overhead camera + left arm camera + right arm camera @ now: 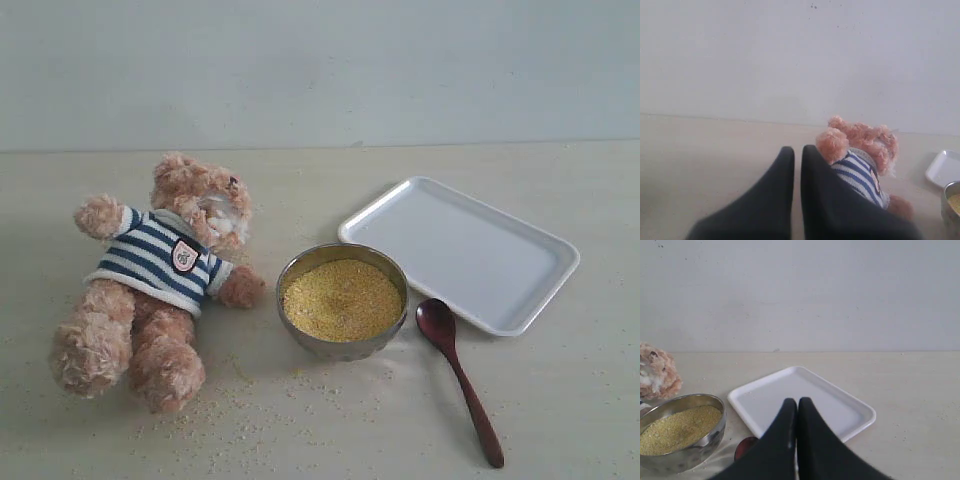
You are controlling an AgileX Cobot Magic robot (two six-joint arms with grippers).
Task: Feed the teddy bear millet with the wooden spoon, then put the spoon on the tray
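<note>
Left gripper (797,152) and right gripper (797,402) aimed across the table (560,400), both pressed together, pinching nothing. Shield badge (184,256) on the teddy bear (150,280), lettering unreadable. Wooden spoon (462,380) flat on the table between the millet (343,298) bowl (300,265) and the tray (470,255), spoon end peeking from behind the right gripper.

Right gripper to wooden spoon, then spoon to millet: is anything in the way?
Nothing visible. The wooden spoon lies alone on the table, right beside the steel bowl of millet. The right wrist view shows no object between the shut right gripper and the spoon.
</note>
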